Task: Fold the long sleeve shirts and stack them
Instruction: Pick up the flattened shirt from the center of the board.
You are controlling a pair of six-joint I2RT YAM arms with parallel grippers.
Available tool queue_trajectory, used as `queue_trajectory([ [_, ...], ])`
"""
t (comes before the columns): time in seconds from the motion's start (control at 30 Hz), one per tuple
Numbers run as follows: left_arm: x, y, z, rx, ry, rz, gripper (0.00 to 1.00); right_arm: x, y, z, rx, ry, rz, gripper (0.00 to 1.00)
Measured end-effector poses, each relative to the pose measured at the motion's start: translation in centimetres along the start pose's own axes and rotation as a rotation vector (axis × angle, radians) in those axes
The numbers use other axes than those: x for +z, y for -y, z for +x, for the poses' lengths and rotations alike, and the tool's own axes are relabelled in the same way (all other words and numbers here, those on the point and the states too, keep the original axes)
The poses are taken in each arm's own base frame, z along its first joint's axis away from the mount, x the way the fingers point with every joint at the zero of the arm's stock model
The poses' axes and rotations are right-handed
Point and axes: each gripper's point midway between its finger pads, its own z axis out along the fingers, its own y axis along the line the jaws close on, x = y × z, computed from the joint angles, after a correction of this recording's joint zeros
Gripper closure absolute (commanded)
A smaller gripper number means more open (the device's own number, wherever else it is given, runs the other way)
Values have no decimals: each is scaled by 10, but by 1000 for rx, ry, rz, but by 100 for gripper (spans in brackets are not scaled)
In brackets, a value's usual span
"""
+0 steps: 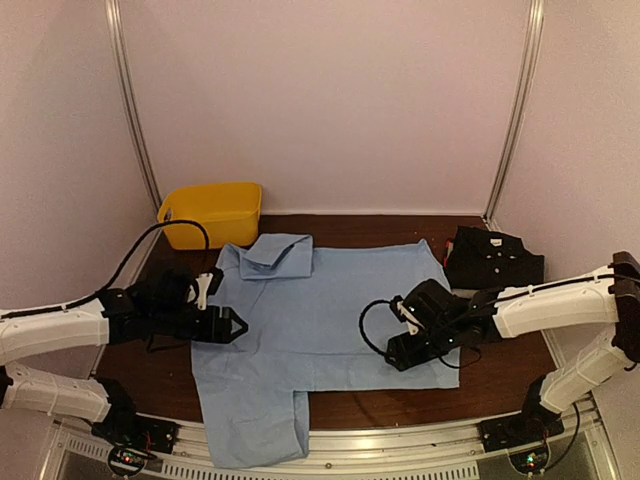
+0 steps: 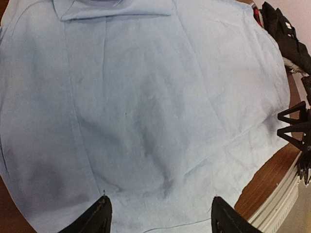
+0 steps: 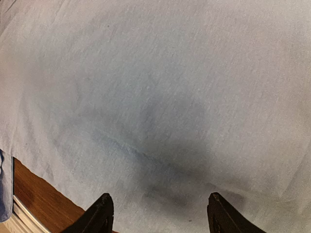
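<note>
Top view, light blue shirt (image 1: 320,310): spread flat mid-worktop (image 1: 380,228), collar toward 9 o'clock, long axis 9 to 3, a sleeve lapping over the 6 o'clock edge.
Top view, surroundings: black shirt (image 1: 492,258) folded at 2 o'clock; yellow bin (image 1: 212,212) at 11.
Left wrist, left gripper (image 2: 160,221): fingers spread, empty, over smooth, faintly creased blue cloth; the folded sleeve shows at 12.
Right wrist, right gripper (image 3: 158,216): fingers spread, empty, over shadowed blue cloth; bare wood shows only at 7 o'clock.
</note>
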Motion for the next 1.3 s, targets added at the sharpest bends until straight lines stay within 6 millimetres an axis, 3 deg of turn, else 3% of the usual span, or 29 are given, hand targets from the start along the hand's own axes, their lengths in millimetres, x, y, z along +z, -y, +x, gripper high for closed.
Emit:
queue_trajectory([
  [0.13,5,-17,42,-54,-75,-60,28,19,-1,12,-9,-46,15,33],
  [0.23,6,-24,59,-80,-102,-106,27,25,-2,9,-8,-40,16,33],
  [0.43,4,-21,67,-125,-88,-137,26,32,-4,-2,-10,-17,35,33],
  [0.6,1,-31,70,-166,-80,-186,25,32,2,-6,-4,-5,59,33],
  [0.97,-9,-48,78,-219,-86,-270,24,18,40,4,60,-26,134,34],
  [1.3,-23,-55,103,-295,-130,-257,25,8,36,6,63,-14,95,34],
])
